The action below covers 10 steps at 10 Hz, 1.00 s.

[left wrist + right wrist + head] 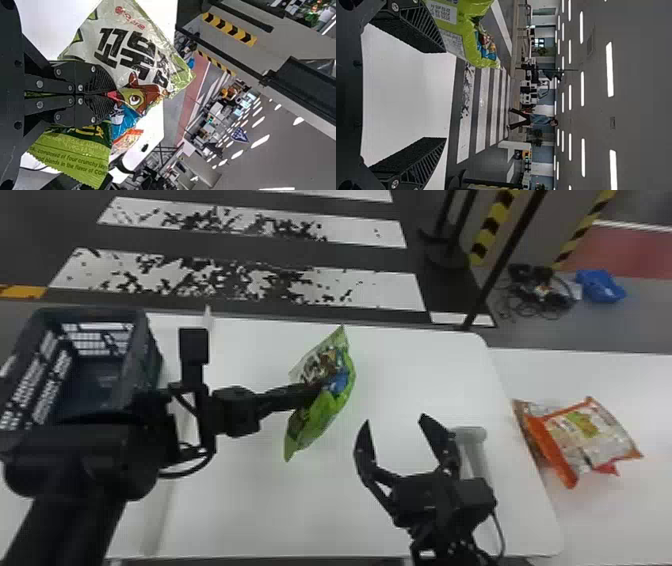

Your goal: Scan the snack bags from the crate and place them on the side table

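My left gripper (316,391) is shut on the middle of a green snack bag (327,408), holding it over the white table. In the left wrist view the left gripper (112,95) pinches the green bag (132,45), crumpling it around the fingertips. My right gripper (395,421) stands open to the right of the bag, nothing between its fingers. In the right wrist view a corner of the green bag (472,37) lies beyond one finger of the right gripper (445,95). Orange-and-white snack packaging (585,435) rests on the side table (620,375). The dark crate (90,314) is at the far left.
A grey upright object (472,440) with a rounded top stands on the white table (280,510), close behind the right gripper. The side table adjoins the table's right edge. A thin black post (500,265) rises beyond the back right corner.
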### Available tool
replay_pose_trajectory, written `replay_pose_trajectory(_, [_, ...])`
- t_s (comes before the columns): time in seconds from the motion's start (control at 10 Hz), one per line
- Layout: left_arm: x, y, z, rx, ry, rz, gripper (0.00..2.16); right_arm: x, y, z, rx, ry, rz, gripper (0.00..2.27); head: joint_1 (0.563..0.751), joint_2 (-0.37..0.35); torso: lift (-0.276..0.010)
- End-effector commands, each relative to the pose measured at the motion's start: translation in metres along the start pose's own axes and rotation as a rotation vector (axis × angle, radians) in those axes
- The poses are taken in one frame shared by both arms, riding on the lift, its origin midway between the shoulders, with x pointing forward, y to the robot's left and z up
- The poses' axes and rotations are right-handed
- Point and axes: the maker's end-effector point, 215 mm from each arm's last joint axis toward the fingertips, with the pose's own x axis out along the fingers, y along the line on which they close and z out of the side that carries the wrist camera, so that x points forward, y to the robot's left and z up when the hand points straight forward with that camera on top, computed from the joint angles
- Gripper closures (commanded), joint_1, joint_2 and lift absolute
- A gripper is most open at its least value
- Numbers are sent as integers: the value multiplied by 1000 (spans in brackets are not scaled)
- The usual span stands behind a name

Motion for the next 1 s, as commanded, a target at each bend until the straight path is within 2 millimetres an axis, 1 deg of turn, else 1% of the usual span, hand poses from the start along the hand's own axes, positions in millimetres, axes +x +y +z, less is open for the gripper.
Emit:
replay_pose_trajectory(0.0, [27, -9, -30, -1, 38, -12, 2138, -1, -2, 1, 0, -1, -10, 97, 695, -172, -50])
replay_pose_trajectory(0.1, [42, -8, -47, 7, 58, 6, 2138, -2, -2, 2, 1, -1, -11, 97, 695, -202, -50])
replay_pose_trajectory(0.2, [54, -11, -62, 23, 79, 19, 2007, -2, -3, 2, 2, -3, -14, 97, 695, -216, -50])
replay_pose_trajectory(0.3, [61, -15, -67, 48, 79, 22, 1328, -2, -5, 3, 1, -5, -19, 97, 695, -241, -50])
replay_pose_trajectory(0.4, [66, -21, -72, 54, 91, 18, 100, -2, -5, 3, 1, -5, -22, 97, 695, -260, -50])
replay_pose_trajectory(0.5, [68, -22, -73, 70, 93, 27, -2, -2, -5, 2, 1, -3, -22, 97, 695, -275, -50])
replay_pose_trajectory(0.6, [67, -21, -65, 95, 63, 39, 6, -2, -7, 2, 0, -3, -25, 97, 695, -283, -50])
replay_pose_trajectory(0.7, [64, -17, -66, 100, 58, 60, 29, -2, -9, 2, 0, -3, -28, 97, 695, -285, -50])
replay_pose_trajectory(0.8, [60, -13, -57, 115, 43, 78, 33, -1, -10, 2, -1, -5, -29, 97, 695, -284, -50])
replay_pose_trajectory(0.9, [51, -7, -52, 140, 19, 109, 33, 0, -12, 3, -2, -6, -33, 97, 695, -278, -50])
